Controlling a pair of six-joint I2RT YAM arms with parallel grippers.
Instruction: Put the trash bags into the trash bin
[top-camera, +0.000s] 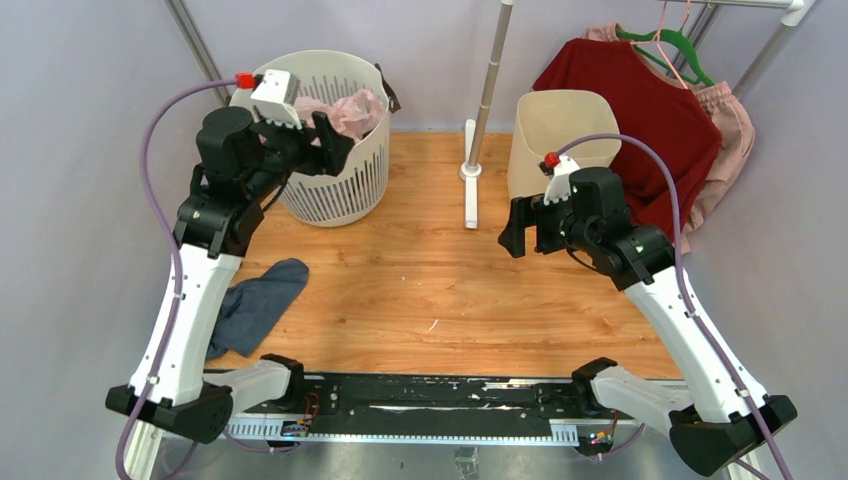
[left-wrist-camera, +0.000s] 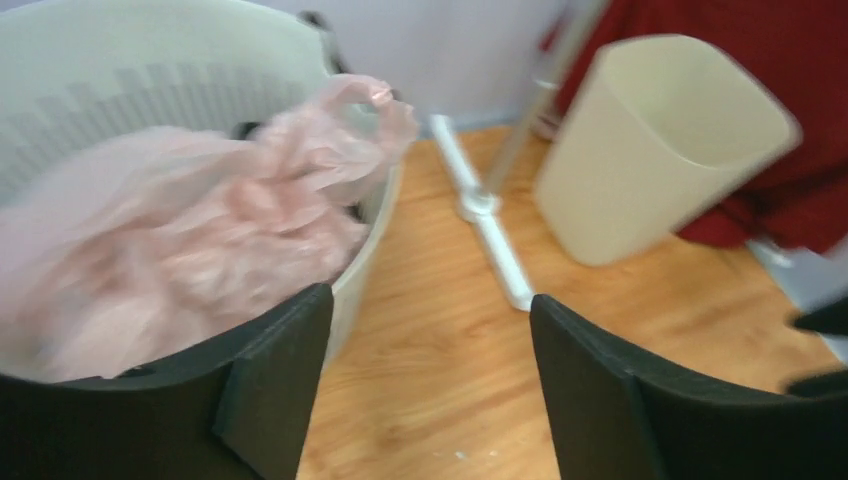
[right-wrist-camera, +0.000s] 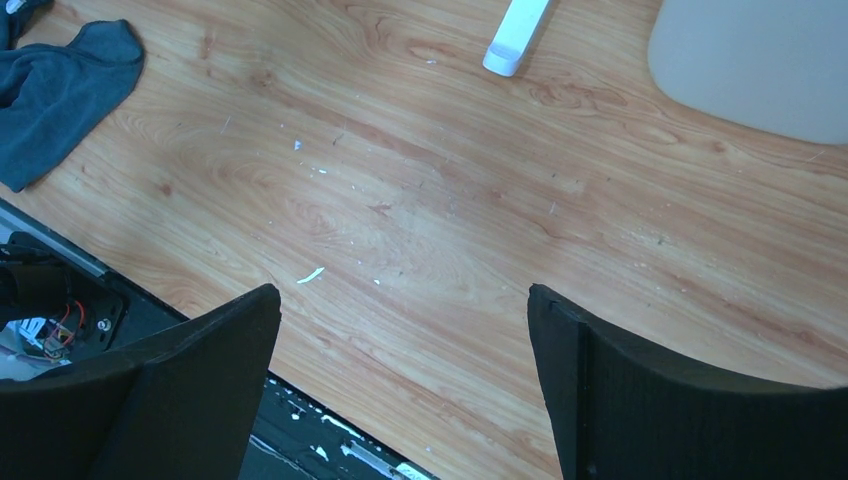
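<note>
Wood table (top-camera: 400, 280): bag (top-camera: 350, 112) sits crumpled in slotted basket (top-camera: 340, 190), 10 o'clock; bin (top-camera: 560, 120) at 1 o'clock, no bag in it. At basket rim, left gripper (left-wrist-camera: 428, 297), jaws apart, empty; right gripper (right-wrist-camera: 405, 290) wide, empty. Whole transfer left.

The left arm (top-camera: 190, 310) and right arm (top-camera: 690, 340) have white links and black joint housings. A purple cable (top-camera: 152, 125) runs along each. A red cap (top-camera: 244, 79) tops each white wrist block (top-camera: 272, 93). The left pincer (left-wrist-camera: 430, 300) and right pincer (right-wrist-camera: 403, 292) have matte black slab fingers.
</note>
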